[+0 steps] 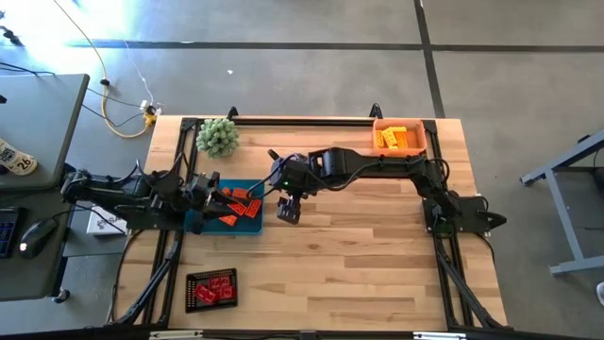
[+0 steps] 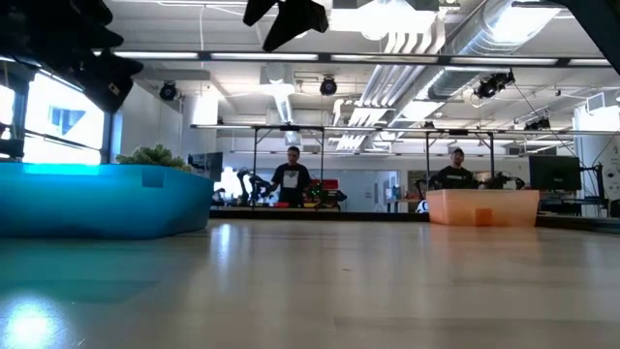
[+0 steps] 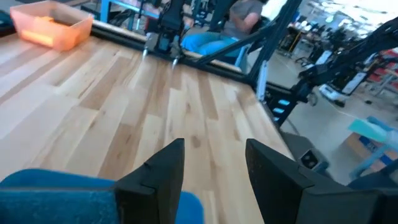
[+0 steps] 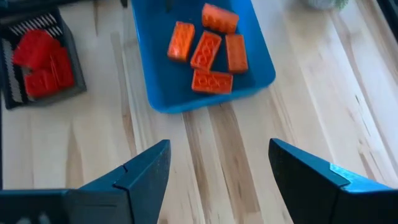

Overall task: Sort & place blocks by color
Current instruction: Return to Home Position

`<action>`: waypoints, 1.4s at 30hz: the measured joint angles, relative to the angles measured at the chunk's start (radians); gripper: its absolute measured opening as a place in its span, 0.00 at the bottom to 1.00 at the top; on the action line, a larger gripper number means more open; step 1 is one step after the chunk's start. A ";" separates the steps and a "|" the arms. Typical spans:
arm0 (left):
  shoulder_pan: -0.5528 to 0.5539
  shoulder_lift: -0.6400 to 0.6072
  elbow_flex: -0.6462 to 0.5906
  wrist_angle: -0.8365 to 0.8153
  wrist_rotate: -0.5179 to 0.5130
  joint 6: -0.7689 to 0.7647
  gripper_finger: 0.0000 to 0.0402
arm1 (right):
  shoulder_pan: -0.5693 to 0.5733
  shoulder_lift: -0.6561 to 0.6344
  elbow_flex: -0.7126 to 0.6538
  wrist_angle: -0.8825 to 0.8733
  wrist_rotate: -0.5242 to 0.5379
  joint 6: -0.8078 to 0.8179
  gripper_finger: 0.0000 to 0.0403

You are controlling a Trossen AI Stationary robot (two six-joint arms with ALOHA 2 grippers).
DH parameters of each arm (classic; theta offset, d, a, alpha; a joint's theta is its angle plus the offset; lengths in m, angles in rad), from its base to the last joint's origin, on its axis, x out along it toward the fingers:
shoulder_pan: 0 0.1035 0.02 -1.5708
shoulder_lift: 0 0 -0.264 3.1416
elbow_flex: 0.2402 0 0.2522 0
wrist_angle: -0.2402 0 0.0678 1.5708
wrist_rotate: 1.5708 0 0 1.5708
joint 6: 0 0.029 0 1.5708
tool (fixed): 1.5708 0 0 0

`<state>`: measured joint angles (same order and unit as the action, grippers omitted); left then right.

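From above, your right gripper (image 1: 286,214) hangs over the bare wooden table (image 1: 359,255), just beside the right edge of the blue tray (image 1: 253,227), with its arm stretched across from the right side. Your left gripper (image 1: 208,186) sits over the tray's left end. The orange bricks (image 1: 241,203) lie loose in that tray. The red bricks (image 1: 212,286) are in the black bin (image 1: 189,283) at the front left, well apart from the tray. The yellow bricks (image 1: 394,140) are in the orange bin (image 1: 396,124) at the back right. A fuzzy green plant (image 1: 218,137) stands behind the tray.

At table height, the tray's wall hides its bricks from you, and the plant's top shows behind it. The orange bin stands far off to the right. The right gripper shows at the top edge, clear of the table. Two people (image 2: 292,179) stand in the room beyond.

From the left wrist, your fingers (image 3: 161,174) stand apart with nothing between them, above the tray's rim. Open table, the orange bin and the other arm lie beyond.

From the right wrist, your fingers (image 4: 140,174) are spread wide and empty. Ahead you see five orange bricks in the tray, and the black bin with its red bricks beside it.
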<state>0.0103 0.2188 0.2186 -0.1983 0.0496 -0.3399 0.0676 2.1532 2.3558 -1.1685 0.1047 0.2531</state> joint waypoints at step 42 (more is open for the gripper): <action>0.168 0.004 -0.078 0.135 -0.068 -0.026 0.39 | -0.108 -0.836 -0.872 0.116 0.202 -0.065 0.64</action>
<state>0.1787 0.2226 0.1410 -0.0628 -0.0187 -0.3664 -0.0402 1.3174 1.4837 -1.0526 0.3070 0.1878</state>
